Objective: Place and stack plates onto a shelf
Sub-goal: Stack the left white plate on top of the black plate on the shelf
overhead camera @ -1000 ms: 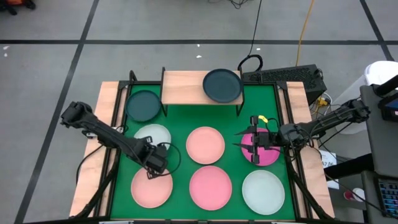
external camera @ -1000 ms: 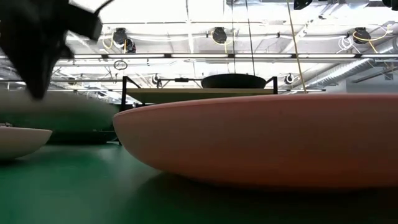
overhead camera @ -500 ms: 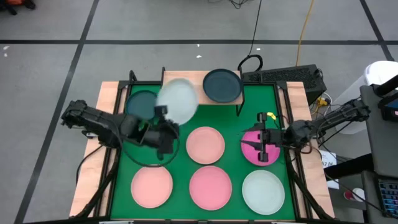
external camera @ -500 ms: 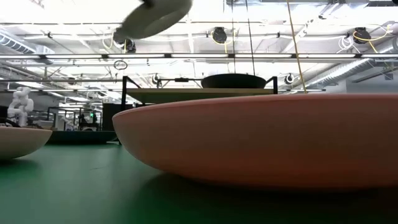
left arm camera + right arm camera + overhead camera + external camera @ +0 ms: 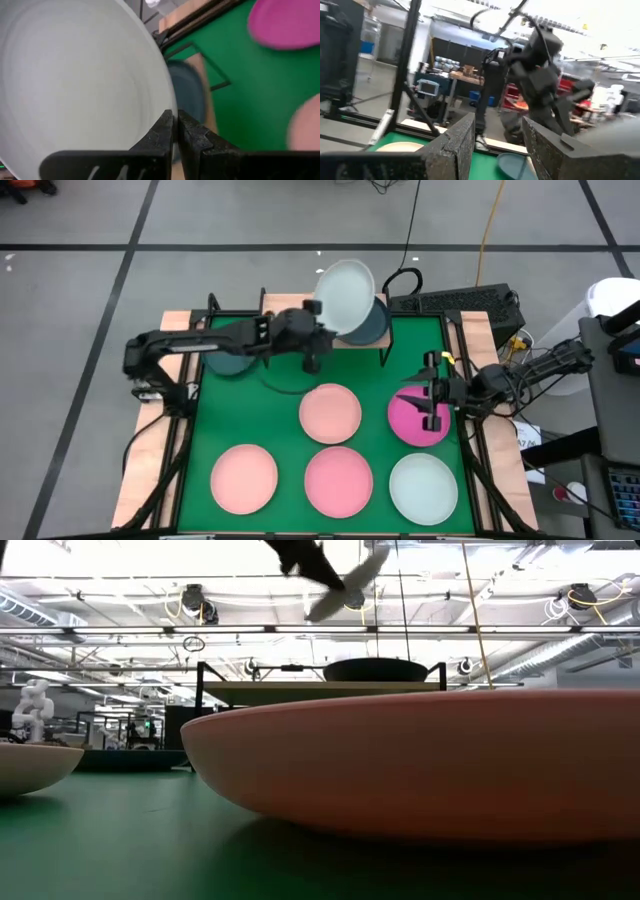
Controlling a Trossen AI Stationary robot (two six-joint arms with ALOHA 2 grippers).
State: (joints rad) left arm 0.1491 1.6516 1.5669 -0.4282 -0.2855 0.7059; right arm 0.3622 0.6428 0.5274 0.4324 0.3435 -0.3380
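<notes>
My left gripper (image 5: 320, 325) is shut on a pale mint-white plate (image 5: 346, 290), held tilted in the air above the right end of the wooden shelf (image 5: 295, 315). A dark teal plate (image 5: 372, 328) lies on that end of the shelf, partly covered by the raised one. In the low view the raised plate (image 5: 345, 580) shows edge-on, high over the shelf (image 5: 300, 692). My right gripper (image 5: 430, 405) stands open over the magenta plate (image 5: 412, 425), touching nothing. My left gripper pinches the pale plate's rim (image 5: 167, 107) between its two fingers (image 5: 162, 132). The fingers come from the table's left, slanting a little downward. The plate is lifted clear and tilted, with its hollow side toward the wrist camera.
On the green mat (image 5: 280, 395) lie a second dark teal plate (image 5: 228, 358) at the far left, pink plates (image 5: 330, 412) (image 5: 243, 478) (image 5: 338, 480) and another pale plate (image 5: 423, 487) at the near right. The shelf's left half is bare wood.
My left gripper has lifted the pale plate off the mat's left side and swung it up and toward the far right, to above the shelf's right end. It has rolled on the way, so the plate now stands tilted. My right gripper has drawn back slightly toward the right edge.
</notes>
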